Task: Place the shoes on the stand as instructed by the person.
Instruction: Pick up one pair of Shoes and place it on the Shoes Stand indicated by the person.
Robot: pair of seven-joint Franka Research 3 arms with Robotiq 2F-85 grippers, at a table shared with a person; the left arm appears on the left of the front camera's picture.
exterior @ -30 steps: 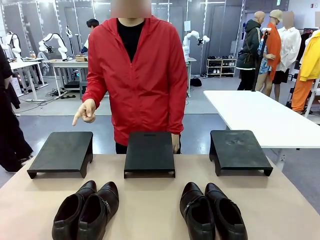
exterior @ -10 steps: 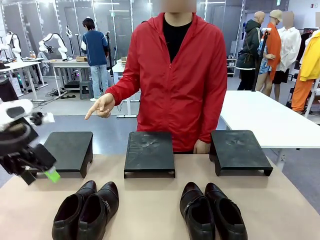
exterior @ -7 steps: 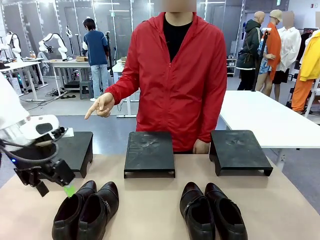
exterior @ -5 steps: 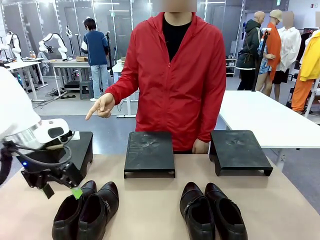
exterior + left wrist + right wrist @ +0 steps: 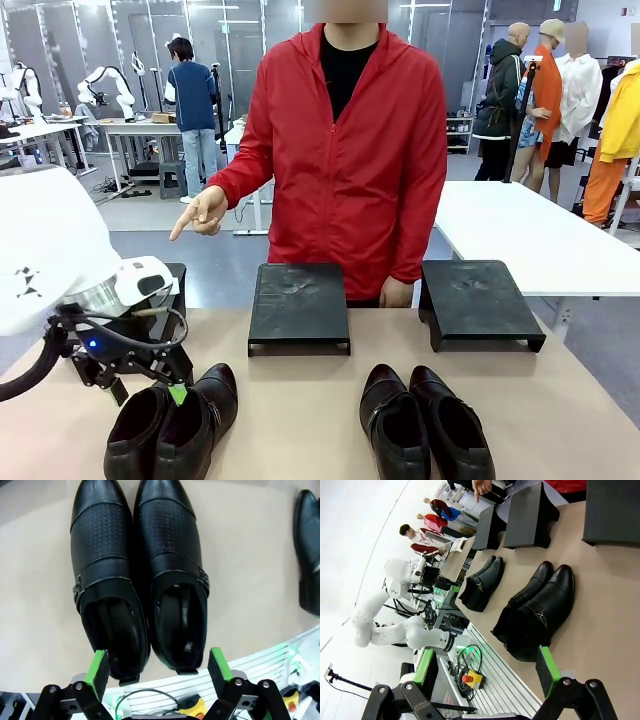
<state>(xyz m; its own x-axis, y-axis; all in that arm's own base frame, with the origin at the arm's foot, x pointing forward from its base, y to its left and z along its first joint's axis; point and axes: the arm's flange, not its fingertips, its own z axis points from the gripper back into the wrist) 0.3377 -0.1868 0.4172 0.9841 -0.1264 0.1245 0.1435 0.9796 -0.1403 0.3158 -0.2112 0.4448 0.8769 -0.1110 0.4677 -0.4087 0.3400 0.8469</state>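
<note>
Two pairs of black shoes lie at the near edge of the table: the left pair and the right pair. My left gripper hovers open right over the heel end of the left pair, one green pad on each outer side. In its own wrist view my right gripper is open and holds nothing, some way back from the right pair. The person in a red jacket stands across the table, one hand pointing toward the left stand.
Three black stands sit in a row at the far edge: the left one partly behind my arm, the middle stand and the right stand. A white table stands behind on the right. Bare tabletop lies between the two pairs.
My left arm has swung in from the left edge and come down to the right, ending over the left pair. The person's hand keeps pointing left. The shoes have not moved.
</note>
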